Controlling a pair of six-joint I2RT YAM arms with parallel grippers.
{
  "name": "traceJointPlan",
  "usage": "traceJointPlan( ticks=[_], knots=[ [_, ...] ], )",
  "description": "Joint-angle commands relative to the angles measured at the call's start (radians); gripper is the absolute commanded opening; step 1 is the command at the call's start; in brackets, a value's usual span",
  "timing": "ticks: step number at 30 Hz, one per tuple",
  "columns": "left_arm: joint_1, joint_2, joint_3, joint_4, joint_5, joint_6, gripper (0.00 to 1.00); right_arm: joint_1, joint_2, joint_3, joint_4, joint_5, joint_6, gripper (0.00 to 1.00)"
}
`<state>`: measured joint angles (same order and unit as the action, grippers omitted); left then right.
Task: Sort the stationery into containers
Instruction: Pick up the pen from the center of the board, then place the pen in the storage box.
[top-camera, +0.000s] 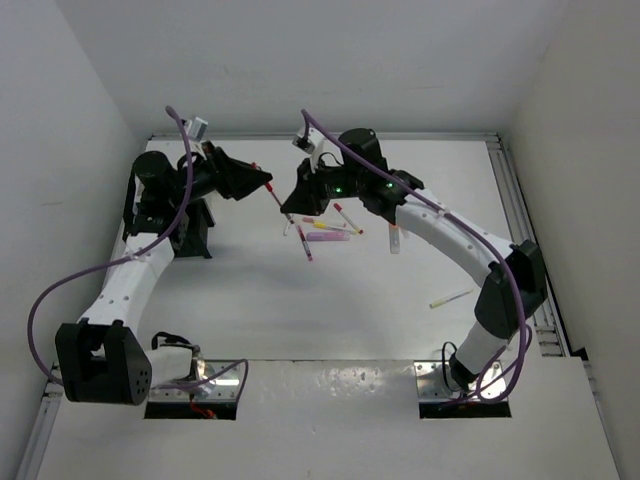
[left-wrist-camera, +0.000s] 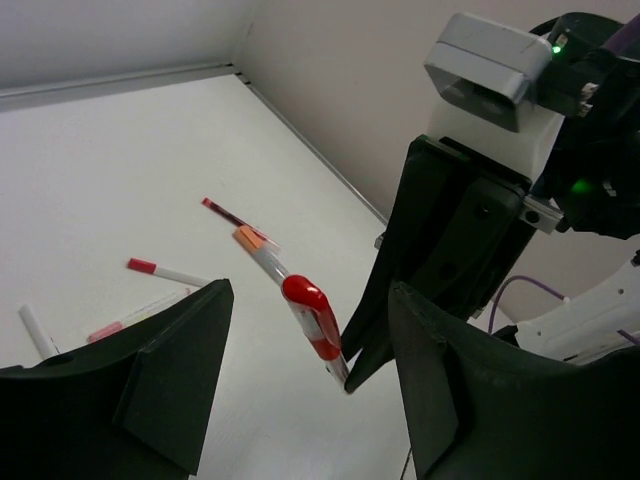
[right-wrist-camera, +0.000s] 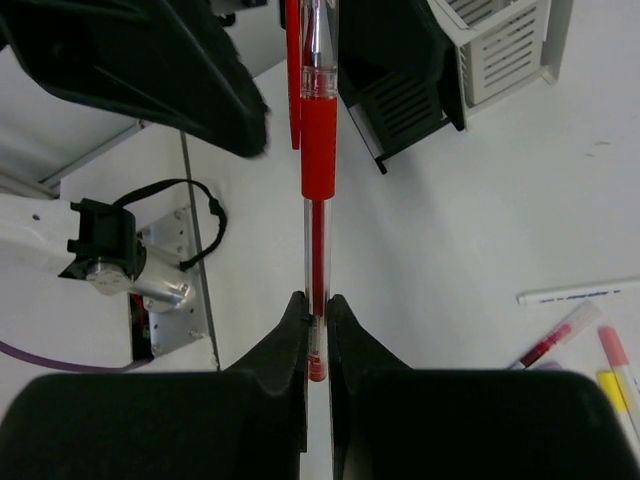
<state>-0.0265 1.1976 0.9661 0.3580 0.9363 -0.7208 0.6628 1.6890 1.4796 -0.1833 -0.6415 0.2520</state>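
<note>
The right fingers (right-wrist-camera: 295, 335) pinch the slim red-and-clear plastic pen (right-wrist-camera: 318, 150) by its rear end, aloft near the white perforated bin (right-wrist-camera: 500, 50). Its long axis runs between the left fingers (left-wrist-camera: 180, 370), spread wide.

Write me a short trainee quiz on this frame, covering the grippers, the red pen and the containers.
1. True or false: the right gripper is shut on the red pen.
2. The left gripper is: A) open; B) shut on the pen; C) shut on a yellow marker.
3. In the right wrist view, what colour is the perforated bin beside the black organizer?
Key: 1 true; 2 A; 3 white.
</note>
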Motion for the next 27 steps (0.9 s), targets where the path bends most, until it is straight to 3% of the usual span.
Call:
traceJointPlan(
  ticks=[1,4,5,6,7,8,10,11,12,14,15,16,18,19,22,27],
  knots=[
    [-0.029,0.014,0.049,0.038,-0.016,-0.009,0.69,0.014,0.003,0.048,0.053,-0.026,0.026,0.0],
    [-0.033,0.028,0.065,0.03,-0.027,0.004,0.57,0.02,0.006,0.05,0.053,-0.026,0.023,0.0],
    [-0.033,0.034,0.069,0.021,-0.033,0.009,0.42,0.021,0.006,0.05,0.053,-0.026,0.026,0.0],
    [-0.032,0.037,0.069,0.019,-0.036,0.011,0.33,0.023,0.008,0.053,0.053,-0.024,0.024,0.0],
    [-0.024,0.037,0.071,0.016,-0.037,0.009,0.16,0.024,0.009,0.053,0.051,-0.024,0.026,0.0],
    [-0.017,0.037,0.077,0.006,-0.047,0.012,0.09,0.024,0.008,0.053,0.05,-0.023,0.027,0.0],
    [0.026,0.033,0.085,-0.045,-0.073,0.012,0.0,0.021,0.006,0.054,0.03,-0.001,0.03,0.35],
    [0.063,0.03,0.086,-0.053,-0.079,0.012,0.0,0.02,0.003,0.056,0.019,0.006,0.03,0.5],
    [0.124,0.028,0.097,-0.063,-0.08,0.017,0.0,0.014,0.001,0.057,-0.005,0.026,0.029,0.74],
    [0.195,0.02,0.141,-0.143,-0.085,0.095,0.0,-0.014,-0.015,0.041,-0.024,0.037,0.029,0.87],
    [0.268,0.019,0.163,-0.181,-0.09,0.147,0.0,-0.043,-0.02,0.025,-0.031,0.036,0.029,0.89],
    [0.308,0.016,0.189,-0.294,-0.106,0.29,0.0,-0.054,-0.038,0.007,-0.033,0.032,0.029,0.89],
    [0.39,0.011,0.264,-0.487,-0.287,0.439,0.0,-0.086,-0.057,-0.073,-0.036,0.032,0.009,0.89],
    [0.411,0.008,0.275,-0.516,-0.461,0.531,0.0,-0.091,-0.063,-0.097,-0.036,0.031,-0.002,0.89],
    [0.48,-0.015,0.219,-0.47,-0.618,0.631,0.0,-0.1,-0.084,-0.212,-0.022,0.045,-0.052,0.89],
    [0.513,0.005,0.151,-0.386,-0.711,0.716,0.0,-0.104,-0.058,-0.252,-0.022,0.106,-0.1,0.88]
  ],
)
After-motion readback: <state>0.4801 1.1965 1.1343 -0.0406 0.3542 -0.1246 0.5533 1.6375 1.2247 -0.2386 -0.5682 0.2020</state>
